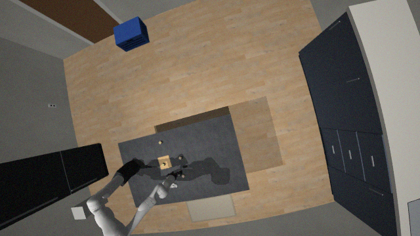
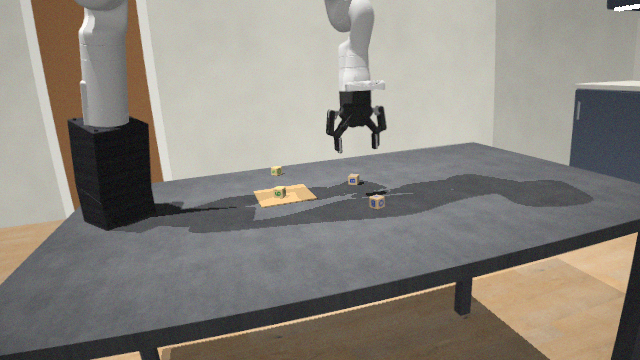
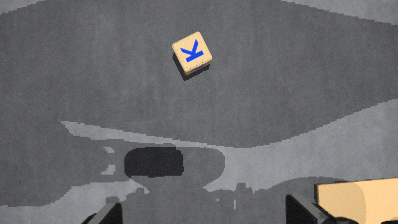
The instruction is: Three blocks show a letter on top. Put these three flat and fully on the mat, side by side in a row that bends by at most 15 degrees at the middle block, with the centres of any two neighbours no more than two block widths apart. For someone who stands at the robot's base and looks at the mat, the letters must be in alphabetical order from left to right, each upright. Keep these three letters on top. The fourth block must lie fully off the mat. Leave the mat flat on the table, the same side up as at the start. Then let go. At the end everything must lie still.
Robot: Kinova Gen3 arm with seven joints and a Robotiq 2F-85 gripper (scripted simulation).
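Note:
A tan mat (image 2: 287,194) lies on the dark table, with one green-marked block (image 2: 279,191) on it. A second green-marked block (image 2: 276,170) sits off the mat, behind it. Two blue-marked blocks (image 2: 353,179) (image 2: 376,201) lie on the table to the right of the mat. My gripper (image 2: 356,146) hangs open and empty, high above the table, over the area of those two. In the wrist view a block with a blue K on top (image 3: 192,53) lies on the table, rotated, well ahead of my fingers. A corner of the mat (image 3: 357,200) shows at the lower right.
The robot's black base (image 2: 111,170) stands at the table's left. A dark cabinet (image 2: 605,130) is beyond the table's right end. The arm's shadow (image 2: 450,190) runs across the table top.

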